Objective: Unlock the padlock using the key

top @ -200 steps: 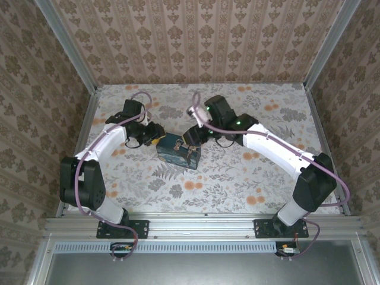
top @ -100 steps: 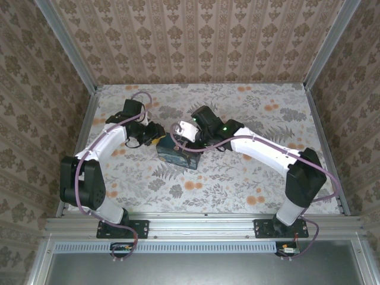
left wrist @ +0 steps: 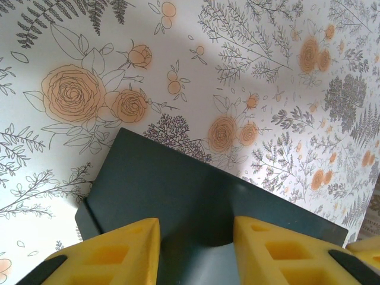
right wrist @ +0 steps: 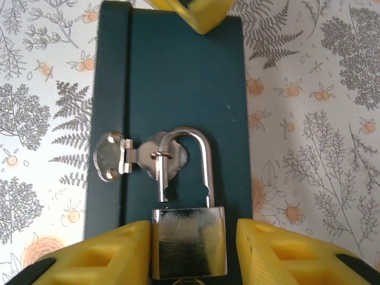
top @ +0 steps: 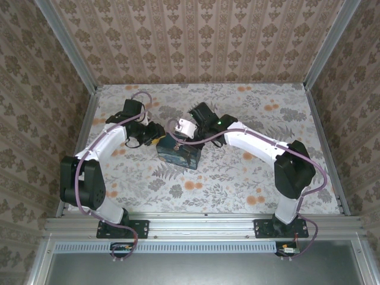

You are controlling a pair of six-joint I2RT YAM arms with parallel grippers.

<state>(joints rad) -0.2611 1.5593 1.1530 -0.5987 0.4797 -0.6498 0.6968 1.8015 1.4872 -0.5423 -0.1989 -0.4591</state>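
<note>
R claw (right wrist: 191, 233) open round padlock (right wrist: 189, 249) body, touching one side, just off the other. Padlock hangs in hasp (right wrist: 119, 157) on dark blue box (right wrist: 178, 71). Shackle (right wrist: 208, 172) short leg looks out of body, so prob. unlocked; unhooking left. L claw (left wrist: 195, 234) at box end, grip can't tell.

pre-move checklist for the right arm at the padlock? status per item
1. Padlock body centred between the right gripper fingers: ok.
2. Fingers clamped on the body: cannot tell; a thin dark gap shows on one side.
3. Shackle released: probably ok; one leg ends just above the body, though it is threaded through the hasp.
4. Key seated in the keyhole: cannot tell; the padlock's underside is cut off at the frame edge.
5. Box steadied: left gripper is at its edge, ok; firmness of hold cannot tell.
</note>
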